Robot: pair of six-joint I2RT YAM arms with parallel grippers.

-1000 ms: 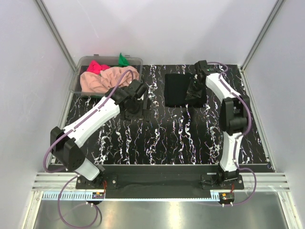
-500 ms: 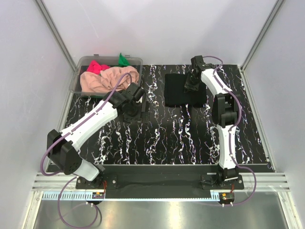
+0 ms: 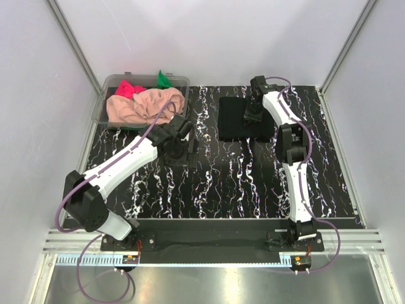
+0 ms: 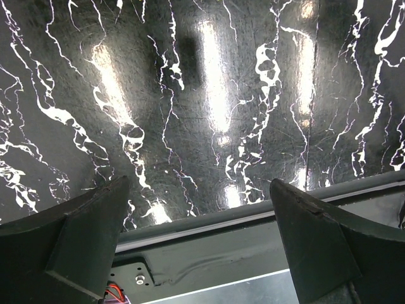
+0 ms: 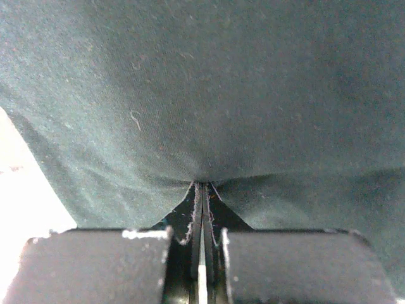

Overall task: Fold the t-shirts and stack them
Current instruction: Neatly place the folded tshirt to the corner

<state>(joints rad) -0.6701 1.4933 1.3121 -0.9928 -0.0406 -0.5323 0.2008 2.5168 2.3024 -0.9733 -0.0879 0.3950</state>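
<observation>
1. You see the black t-shirt (image 3: 231,120) on the far right part of the table (image 3: 221,183). It lies as a flat, roughly square dark shape.
2. The right gripper (image 3: 252,115) stands on the right part of this shirt. In the right wrist view its two fingers (image 5: 126,259) are pressed together, with nothing pinched between them, and their tips press on the dark cloth (image 5: 202,95). So this pincer is only pressing on the black t-shirt.
3. In that wrist view the cloth fills nearly the whole picture. Only a pale corner shows at the lower left.
4. The other shirts are in the clear tub (image 3: 99,107) at the far left corner of the table. The peach-pink t-shirt (image 3: 136,104) is on top and hangs a little over the near rim. The bright pink-red t-shirt (image 3: 128,88) shows behind it, and the green t-shirt (image 3: 164,80) peeks out at the back.
5. The left gripper (image 3: 180,152) is over bare table, near the tub and well apart from the black t-shirt. In the left wrist view its jaws stand wide apart with nothing between them, only the black marbled surface below.
</observation>
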